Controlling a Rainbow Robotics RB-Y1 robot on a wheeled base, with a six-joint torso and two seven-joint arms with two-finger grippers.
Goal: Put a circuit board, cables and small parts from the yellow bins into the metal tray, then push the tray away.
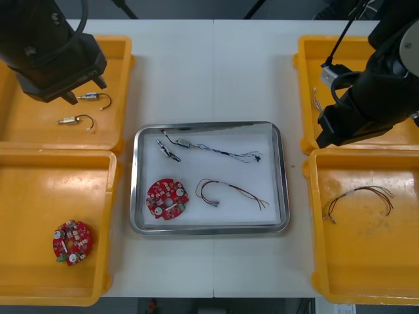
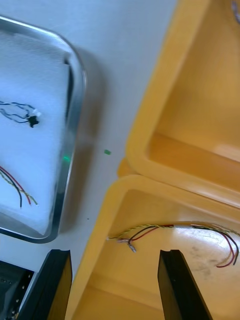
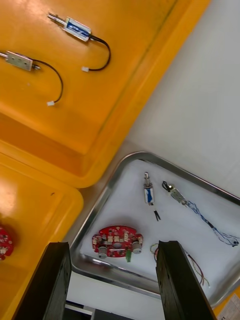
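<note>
Aloft, both end effectors (image 3: 112,245) (image 2: 114,252) hang agape.

Light table (image 1: 216,72), metal tray (image 1: 209,123) at its middle, left yellow bins (image 1: 39,124) along one side, right yellow bins (image 1: 366,261) along the other, tray between the pairs.

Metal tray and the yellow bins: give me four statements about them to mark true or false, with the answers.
1. A red circuit board lies in the metal tray. True.
2. The near left bin has no board in it. False: a second board lies there.
3. The right end effector is shut on a cable. False: it is open, and the red and yellow cable lies loose in the near right bin.
4. Two small metal parts lie in the far left bin. True.
</note>
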